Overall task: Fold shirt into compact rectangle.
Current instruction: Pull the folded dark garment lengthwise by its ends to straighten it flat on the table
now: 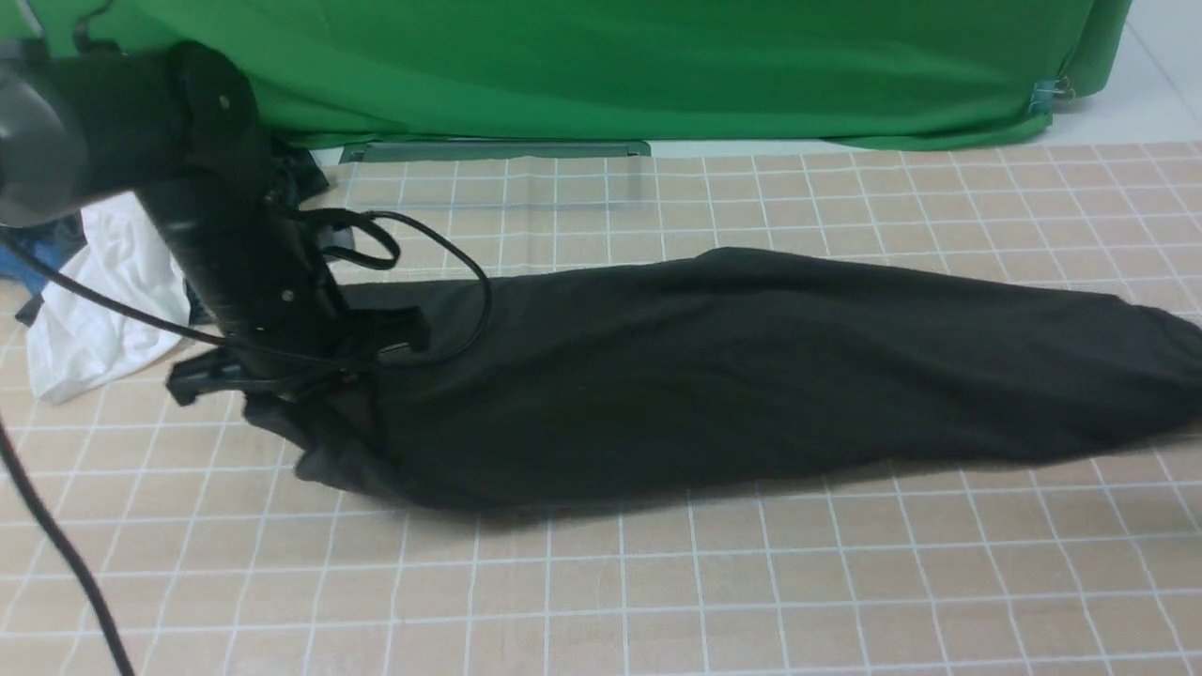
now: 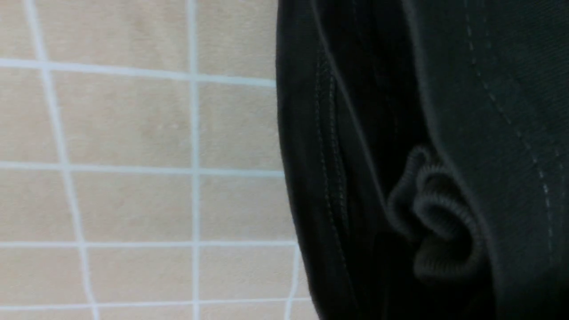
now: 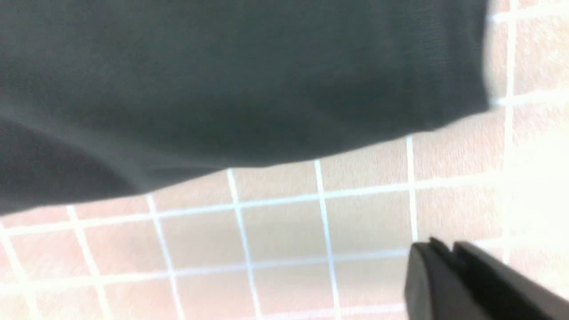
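Clamping the jaws of the left gripper (image 1: pixel 291 390) on the bunched end of the large black cotton T-shirt (image 1: pixel 714 376), stretching lengthwise across the beige grid-lined counter (image 1: pixel 601 582); probably needing an even, taut pull before folding. Holding the jaws of the right gripper (image 3: pixel 451 251) together near the shirt's edge, no cloth visibly between. Working before a green fabric backdrop (image 1: pixel 657 66).

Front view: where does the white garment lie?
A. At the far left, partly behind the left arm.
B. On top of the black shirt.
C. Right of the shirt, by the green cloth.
A: the white garment lies crumpled at the far left of the view, left of the black shirt and not on it.
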